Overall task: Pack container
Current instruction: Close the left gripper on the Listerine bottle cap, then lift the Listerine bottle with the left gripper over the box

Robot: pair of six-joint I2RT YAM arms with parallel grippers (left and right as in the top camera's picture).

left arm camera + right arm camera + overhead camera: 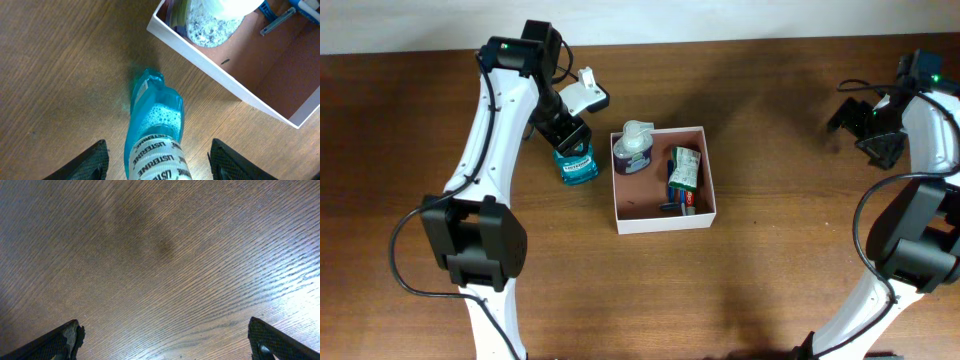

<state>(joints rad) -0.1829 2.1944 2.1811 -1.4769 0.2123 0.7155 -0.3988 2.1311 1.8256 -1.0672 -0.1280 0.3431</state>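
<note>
The container (665, 222) is a shallow white box with a pinkish-brown inside at the table's middle; its white wall also shows in the left wrist view (225, 85). A teal mouthwash bottle (577, 166) stands upright on the table just left of it. My left gripper (565, 135) is open around the bottle's wrapped neck (152, 120), with a gap on each side of the jaws (156, 150). My right gripper (860, 125) is open and empty over bare wood at the far right (165, 330).
Inside the container are a white-and-purple pump bottle (635, 150) at the back left, a green packet (685, 168) and small blue items (675, 197) on the right side. The box's front left floor is bare.
</note>
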